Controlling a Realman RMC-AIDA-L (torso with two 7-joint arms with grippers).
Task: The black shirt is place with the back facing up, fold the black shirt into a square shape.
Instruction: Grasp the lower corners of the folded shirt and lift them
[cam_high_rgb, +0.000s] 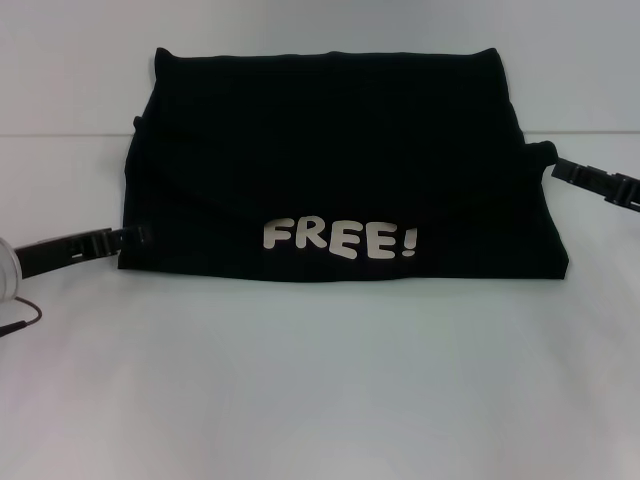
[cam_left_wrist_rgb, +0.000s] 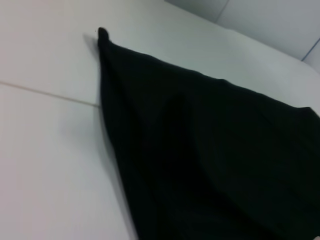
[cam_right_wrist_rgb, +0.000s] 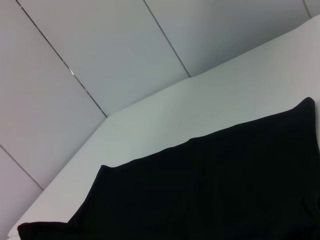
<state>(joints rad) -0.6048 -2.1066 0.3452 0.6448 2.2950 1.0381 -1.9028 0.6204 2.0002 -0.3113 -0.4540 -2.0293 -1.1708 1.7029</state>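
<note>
left gripper (cam_high_rgb: 135, 236) low at the table's left edge, reaching inward, nearly level. right gripper (cam_high_rgb: 560, 170) farther back at the right edge, angled inward. finger states unclear.

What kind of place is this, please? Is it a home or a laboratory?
Probably a laboratory or test bench: a plain white table, bare panelled walls, and a single black shirt laid between the left claw and right claw.

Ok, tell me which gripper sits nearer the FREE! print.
The left gripper, at the black shirt edge level with the print; the right gripper sits farther back.
</note>
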